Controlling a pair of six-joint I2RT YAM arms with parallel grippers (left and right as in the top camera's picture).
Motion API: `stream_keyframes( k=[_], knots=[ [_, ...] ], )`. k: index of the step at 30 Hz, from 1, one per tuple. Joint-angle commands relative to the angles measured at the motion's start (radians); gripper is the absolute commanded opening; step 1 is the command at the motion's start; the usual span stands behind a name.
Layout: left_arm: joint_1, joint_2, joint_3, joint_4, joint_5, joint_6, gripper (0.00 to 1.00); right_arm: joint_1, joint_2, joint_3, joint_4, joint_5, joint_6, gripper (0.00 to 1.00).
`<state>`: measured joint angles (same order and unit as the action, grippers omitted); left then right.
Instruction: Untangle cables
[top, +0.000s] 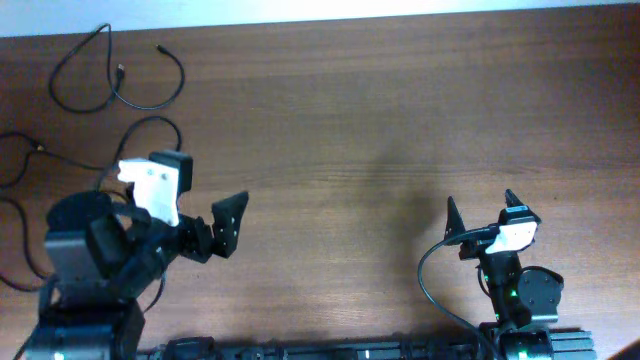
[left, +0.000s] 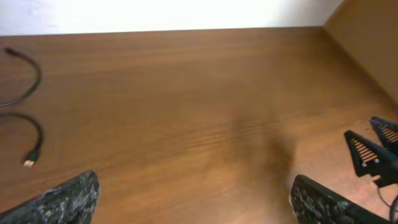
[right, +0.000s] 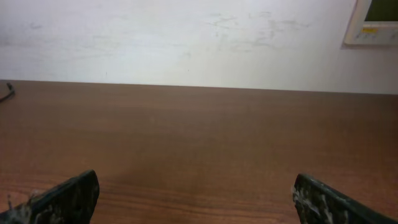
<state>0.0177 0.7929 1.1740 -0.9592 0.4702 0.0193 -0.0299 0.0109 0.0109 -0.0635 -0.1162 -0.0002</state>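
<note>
Thin black cables lie on the wooden table at the far left. One loops near the back edge (top: 110, 75). Others curl along the left edge (top: 25, 165), beside my left arm. In the left wrist view two cable ends show at the left, one curved (left: 31, 81) and one with a small plug (left: 32, 155). My left gripper (top: 205, 190) is open and empty, to the right of the cables and not touching them. My right gripper (top: 483, 210) is open and empty at the front right, far from the cables. A cable tip shows at the left edge of the right wrist view (right: 7, 92).
The table's back edge meets a white wall (right: 199, 37), with a wall panel (right: 373, 25) at the upper right. My right gripper's fingers show at the right edge of the left wrist view (left: 373, 152). The right arm's own black cable (top: 430, 275) hangs beside its base.
</note>
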Motion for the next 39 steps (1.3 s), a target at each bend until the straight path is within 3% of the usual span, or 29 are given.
stream_keyframes(
  k=[1, 5, 8, 12, 17, 22, 31, 33, 36, 39],
  knots=[
    [-0.004, -0.135, -0.101, -0.015, -0.118, 0.012, 0.99, -0.004, -0.007, -0.005, -0.008, 0.013, -0.003, 0.98],
    [-0.004, -0.286, -0.22, 0.0, -0.12, 0.013, 0.99, -0.004, -0.007, -0.005, -0.008, 0.013, -0.003, 0.98],
    [-0.004, -0.298, -0.304, 0.049, -0.117, 0.134, 0.99, -0.004, -0.007, -0.005, -0.008, 0.013, -0.003, 0.98],
    [-0.005, -0.407, -0.517, 0.342, -0.064, 0.144, 0.99, -0.004, -0.007, -0.005, -0.008, 0.013, -0.003, 0.98],
    [-0.005, -0.56, -0.769, 0.574, -0.063, 0.144, 0.99, -0.004, -0.007, -0.005, -0.008, 0.013, -0.003, 0.98],
    [-0.005, -0.69, -1.069, 1.071, -0.029, 0.143, 0.99, -0.004, -0.007, -0.005, -0.008, 0.013, -0.003, 0.98],
    [-0.005, -0.788, -1.165, 1.109, -0.176, 0.13, 0.99, -0.004, -0.007, -0.005, -0.008, 0.013, -0.003, 0.98],
    [-0.005, -0.788, -1.165, 1.009, -0.338, -0.031, 0.99, -0.004, -0.007, -0.005, -0.008, 0.013, -0.003, 0.98],
    [-0.005, -0.788, -1.165, 0.891, -0.451, -0.039, 0.99, -0.004, -0.007, -0.005, -0.008, 0.013, -0.003, 0.98],
    [-0.005, -0.788, -1.165, 0.883, -0.569, -0.079, 0.99, -0.004, -0.007, -0.005, -0.008, 0.013, -0.003, 0.98]
  ],
)
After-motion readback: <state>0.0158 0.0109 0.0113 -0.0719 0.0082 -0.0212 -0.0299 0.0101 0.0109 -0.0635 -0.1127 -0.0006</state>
